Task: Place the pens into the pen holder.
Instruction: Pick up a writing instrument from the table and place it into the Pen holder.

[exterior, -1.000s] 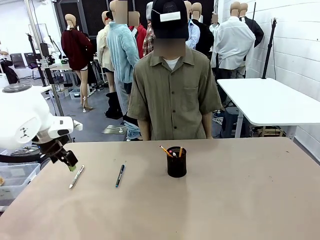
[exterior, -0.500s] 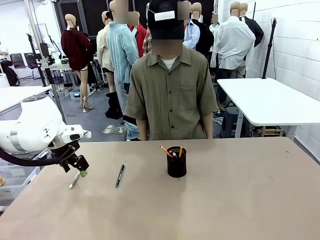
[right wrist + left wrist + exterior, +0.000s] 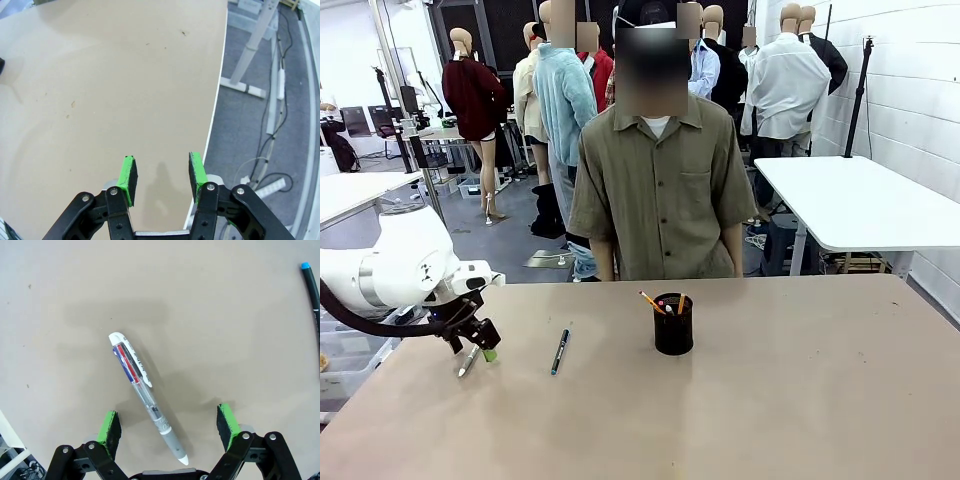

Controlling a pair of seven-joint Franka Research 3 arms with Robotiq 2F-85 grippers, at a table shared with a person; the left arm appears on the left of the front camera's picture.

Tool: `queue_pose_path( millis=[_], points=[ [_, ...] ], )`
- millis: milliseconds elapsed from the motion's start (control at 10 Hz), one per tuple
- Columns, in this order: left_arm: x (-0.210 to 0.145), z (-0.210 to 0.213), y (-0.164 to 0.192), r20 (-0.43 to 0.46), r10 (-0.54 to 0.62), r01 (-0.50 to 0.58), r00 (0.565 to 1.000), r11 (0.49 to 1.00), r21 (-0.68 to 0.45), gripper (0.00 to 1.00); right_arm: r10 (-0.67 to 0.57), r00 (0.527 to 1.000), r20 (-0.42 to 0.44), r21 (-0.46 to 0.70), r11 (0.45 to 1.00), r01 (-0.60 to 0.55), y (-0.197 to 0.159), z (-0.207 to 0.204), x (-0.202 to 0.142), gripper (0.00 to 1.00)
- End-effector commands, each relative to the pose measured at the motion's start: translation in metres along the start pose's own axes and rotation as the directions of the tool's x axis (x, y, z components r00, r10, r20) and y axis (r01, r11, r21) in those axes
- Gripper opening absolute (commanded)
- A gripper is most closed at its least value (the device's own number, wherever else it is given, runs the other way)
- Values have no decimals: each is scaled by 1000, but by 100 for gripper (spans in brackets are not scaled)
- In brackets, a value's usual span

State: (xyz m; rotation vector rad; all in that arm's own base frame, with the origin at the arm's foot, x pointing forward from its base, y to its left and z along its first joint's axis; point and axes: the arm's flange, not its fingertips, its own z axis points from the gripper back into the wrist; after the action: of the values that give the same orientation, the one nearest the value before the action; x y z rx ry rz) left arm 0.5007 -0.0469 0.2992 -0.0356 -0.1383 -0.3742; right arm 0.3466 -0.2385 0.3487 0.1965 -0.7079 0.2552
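- The left gripper (image 3: 168, 425) is held low over the table (image 3: 800, 400) with its jaws wide apart and nothing clamped; whether the green pads (image 3: 111, 426) touch the surface cannot be told
- A clear ballpoint pen (image 3: 140, 385) lies flat between the jaws, slanted across the closing line: its grey grip section sits about midway between the pads, its white tip points back toward the palm, and its white clip end reaches out beyond the fingertips
- A dark pen (image 3: 560, 352) with a blue end lies well outside the jaws, off to one side
- The pen holder (image 3: 673, 325), a black mesh cup, stands well apart from the jaws, toward the middle of the table, with pencils (image 3: 650, 300) already leaning in it
- The right gripper (image 3: 161, 177) is held with jaws apart and nothing between them, above the table's edge
- The ballpoint is judged light, stiff and smooth-barrelled, so it may roll or swivel when squeezed off-square
- A hold is best taken on the ribbed grey section, or just ahead of it toward the balance point, with the pads brought right down beside so thin a barrel
- Because of the slant, a small wrist turn before closing is likely needed
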Motion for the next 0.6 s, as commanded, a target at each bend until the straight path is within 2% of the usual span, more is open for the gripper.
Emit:
queue_pose_path(
  millis=[0, 100, 500],
  points=[
    [0, 2, 4, -11, -21, 21, 1000, 1000, 3, 100, 7, 1000, -10, -9, 1000, -7, 0, -2, 0, 54],
    [-1, 3, 4, -16, -19, 19, 1000, 1000, 20, 86, 7, 1000, -10, -9, 1000, -7, 0, -2, 0, 54],
    [-4, 4, 4, -64, -22, 23, 998, 1000, 19, 6, 7, 1000, -10, -9, 1000, -7, 0, -2, 0, 54]
  ],
)
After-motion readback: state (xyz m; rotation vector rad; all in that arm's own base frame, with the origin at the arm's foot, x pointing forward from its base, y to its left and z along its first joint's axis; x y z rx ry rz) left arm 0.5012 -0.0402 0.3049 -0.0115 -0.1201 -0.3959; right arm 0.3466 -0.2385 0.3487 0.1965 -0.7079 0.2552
